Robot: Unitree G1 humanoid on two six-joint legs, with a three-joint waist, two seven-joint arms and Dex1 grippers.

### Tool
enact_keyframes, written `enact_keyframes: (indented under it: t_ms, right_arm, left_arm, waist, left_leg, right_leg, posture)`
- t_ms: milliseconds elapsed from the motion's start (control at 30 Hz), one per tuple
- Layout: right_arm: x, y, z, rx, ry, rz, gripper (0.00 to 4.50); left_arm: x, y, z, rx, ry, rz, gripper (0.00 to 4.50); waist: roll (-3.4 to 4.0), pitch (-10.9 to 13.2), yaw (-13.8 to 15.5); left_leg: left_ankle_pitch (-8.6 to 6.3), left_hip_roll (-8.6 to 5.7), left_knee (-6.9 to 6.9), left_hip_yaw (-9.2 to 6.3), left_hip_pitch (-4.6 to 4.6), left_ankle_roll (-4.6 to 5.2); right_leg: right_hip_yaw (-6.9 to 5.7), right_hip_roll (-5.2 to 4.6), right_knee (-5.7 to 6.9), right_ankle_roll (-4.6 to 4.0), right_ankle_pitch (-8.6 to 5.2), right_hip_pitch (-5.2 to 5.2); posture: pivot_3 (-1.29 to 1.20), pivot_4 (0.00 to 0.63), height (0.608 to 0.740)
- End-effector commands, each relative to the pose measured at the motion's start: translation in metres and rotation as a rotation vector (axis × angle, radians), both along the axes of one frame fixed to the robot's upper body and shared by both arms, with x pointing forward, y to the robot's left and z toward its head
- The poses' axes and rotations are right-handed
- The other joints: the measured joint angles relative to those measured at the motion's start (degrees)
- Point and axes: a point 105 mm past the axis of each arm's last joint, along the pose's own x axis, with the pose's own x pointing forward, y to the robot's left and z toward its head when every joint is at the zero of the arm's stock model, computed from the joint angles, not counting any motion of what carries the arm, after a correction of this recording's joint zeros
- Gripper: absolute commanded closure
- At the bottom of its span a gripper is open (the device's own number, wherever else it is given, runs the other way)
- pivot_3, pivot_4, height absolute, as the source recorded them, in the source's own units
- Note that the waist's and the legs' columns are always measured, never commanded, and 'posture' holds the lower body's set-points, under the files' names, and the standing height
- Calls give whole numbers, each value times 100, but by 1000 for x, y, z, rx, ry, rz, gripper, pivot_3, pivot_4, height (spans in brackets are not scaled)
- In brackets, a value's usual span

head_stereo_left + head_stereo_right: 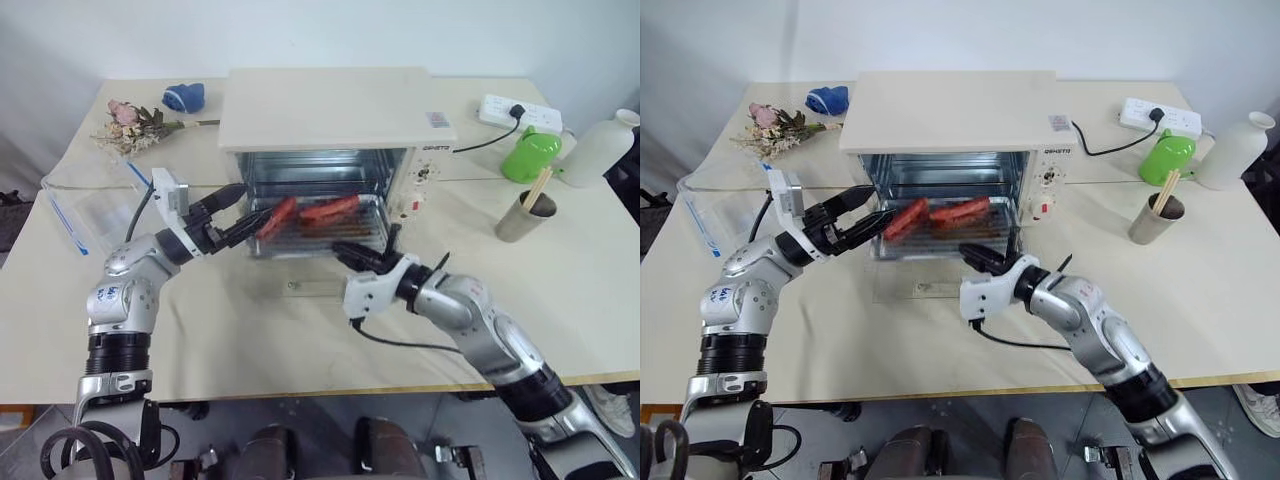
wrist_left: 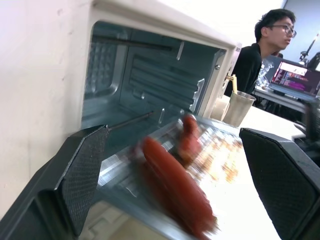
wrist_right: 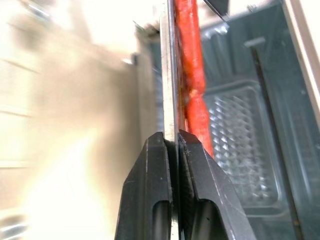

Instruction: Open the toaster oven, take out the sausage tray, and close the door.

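silver-grey jointed arms, white wrist housings trailing black cables (one each), black ribbed fingers (image 2: 82, 180).

Toaster oven (image 1: 335, 120) door (image 1: 318, 283) down; right gripper (image 1: 345, 255) pinches sausage tray (image 1: 315, 228) front edge; left gripper (image 1: 236, 215) spread wide beside it.

The toaster oven (image 1: 340, 105) carries some of the print in view. At the top of its knob panel (image 1: 428, 175), just under the flat top, a short dark brand word stands in capital letters; it is too small to read with any certainty. On the oven's flat top, near the corner above that panel, a small sticker (image 1: 437, 119) shows fine print that cannot be made out. Below the brand word, small marks ring the knobs on the panel; none is legible.
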Motion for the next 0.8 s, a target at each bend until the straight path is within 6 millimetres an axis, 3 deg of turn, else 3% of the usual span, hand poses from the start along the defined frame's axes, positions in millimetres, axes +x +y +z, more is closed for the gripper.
enact_keyframes:
  t_ms: [33, 167, 400, 633, 800]
  right_arm:
    - [-14, -7, 17, 12, -68, 26, 4498]
    - [-22, -12, 16, 8, -86, 41, 4498]
    - [-24, -7, 30, 35, -190, 110, 4498]
    - [-24, 0, 35, 4, -252, 213, 4498]
    - [-24, 3, 35, -2, -267, 253, 4498]
  left_arm:
    - [-4, 19, 11, -34, 29, 52, 0]
    - [-20, 21, 9, -55, 138, -12, 0]
    - [-36, 24, -4, -121, 478, -56, 0]
    - [-36, 13, -7, -220, 677, -117, 0]
    - [-32, 7, -5, -285, 712, -126, 0]
  waist:
    - [-1, 1, -2]
    - [-2, 1, -34]
    - [-7, 4, 6]
    - [-14, 9, 20]
    - [-15, 9, -7]
  left_leg:
    - [1, -1, 1, 3, 0, 2]
    - [5, 4, 0, 9, 7, 0]
    - [3, 0, -4, -1, 10, 0]
    - [4, -2, 0, -5, 11, 0]
    - [4, -2, -3, -7, 10, 0]
  right_leg:
    - [3, -1, 0, 0, 0, 0]
    - [11, 2, 4, -1, 0, 0]
    - [17, -1, 2, 0, 0, 3]
    - [20, -1, 4, 0, 0, 7]
    - [18, 0, 3, 0, 0, 6]
  posture:
    - [0, 150, 740]
    - [0, 150, 740]
    - [0, 150, 740]
    - [0, 150, 740]
    - [0, 150, 740]
